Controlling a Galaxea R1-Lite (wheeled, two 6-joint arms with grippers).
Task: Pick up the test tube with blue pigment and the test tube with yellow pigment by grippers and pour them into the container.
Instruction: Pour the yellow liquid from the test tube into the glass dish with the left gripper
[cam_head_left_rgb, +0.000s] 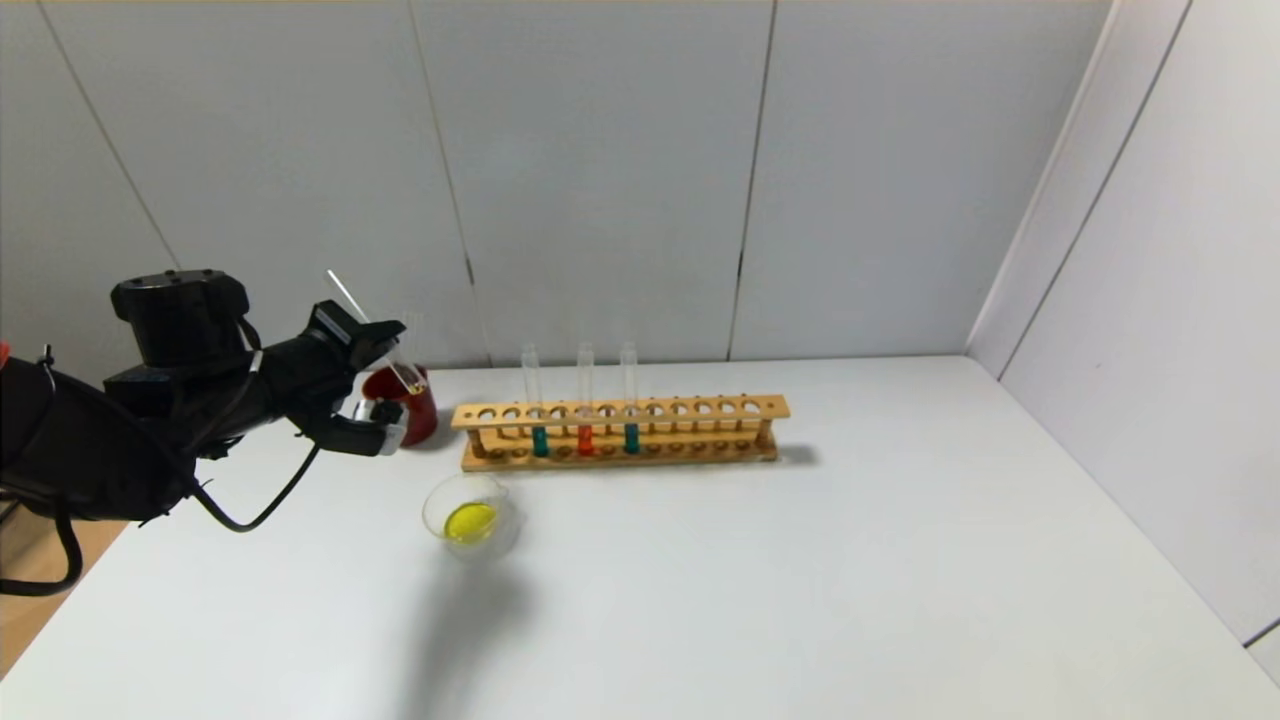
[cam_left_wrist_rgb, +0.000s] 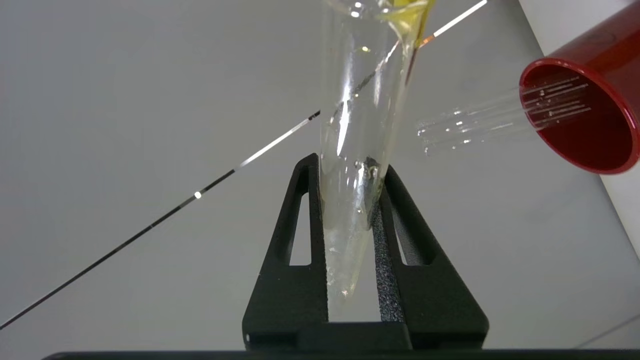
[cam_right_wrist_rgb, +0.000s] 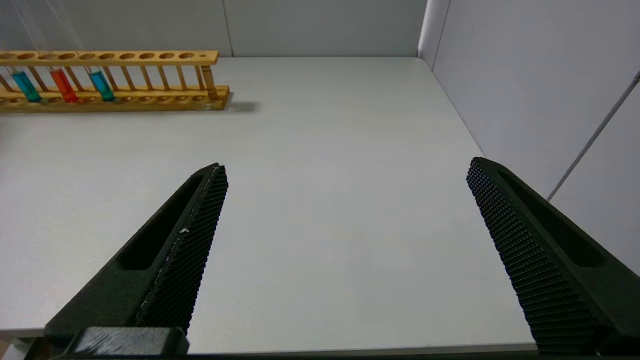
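My left gripper (cam_head_left_rgb: 392, 378) (cam_left_wrist_rgb: 350, 165) is shut on the test tube with yellow pigment (cam_head_left_rgb: 350, 296) (cam_left_wrist_rgb: 360, 100). The tube is tilted and mostly clear, with only a little yellow left at its far end. It hangs above the table beside the red cup (cam_head_left_rgb: 415, 405). The container (cam_head_left_rgb: 508, 530), a low glass beaker, stands in front of the rack with yellow liquid in it. Two test tubes with blue pigment (cam_head_left_rgb: 540, 440) (cam_head_left_rgb: 631, 437) stand upright in the wooden rack (cam_head_left_rgb: 700, 408). My right gripper (cam_right_wrist_rgb: 346, 165) is open over bare table, out of the head view.
An orange-red tube (cam_head_left_rgb: 585, 440) stands between the two blue ones. The red cup (cam_left_wrist_rgb: 585, 115) holds thin glass rods (cam_left_wrist_rgb: 500, 120). Grey wall panels close off the back and right of the white table (cam_head_left_rgb: 850, 580). The rack (cam_right_wrist_rgb: 150, 56) lies far left in the right wrist view.
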